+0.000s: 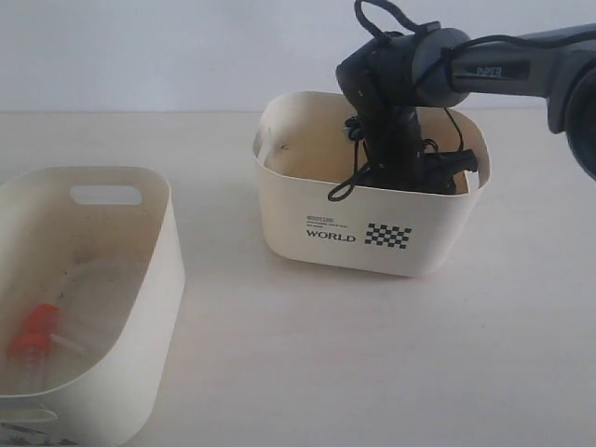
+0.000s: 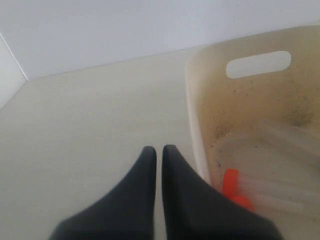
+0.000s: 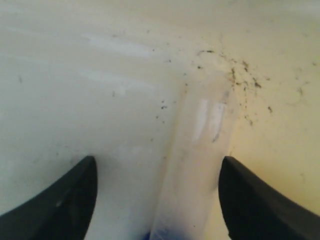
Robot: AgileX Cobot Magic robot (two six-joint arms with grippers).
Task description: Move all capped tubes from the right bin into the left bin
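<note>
My right arm reaches down into the right bin, the cream one printed "WORLD", and its walls hide the gripper in the exterior view. In the right wrist view the right gripper stands open just above the bin floor. A clear capped tube lies between its fingers, touching neither, with a trace of blue cap at its near end. The left bin holds orange-red capped tubes, also seen as capped tubes in the left wrist view. My left gripper is shut and empty, just outside the left bin's wall.
The bins stand apart on a pale tabletop in front of a white wall. The left bin has a slot handle in its far wall and a scuffed, speckled inside. Dark specks mark the right bin's floor.
</note>
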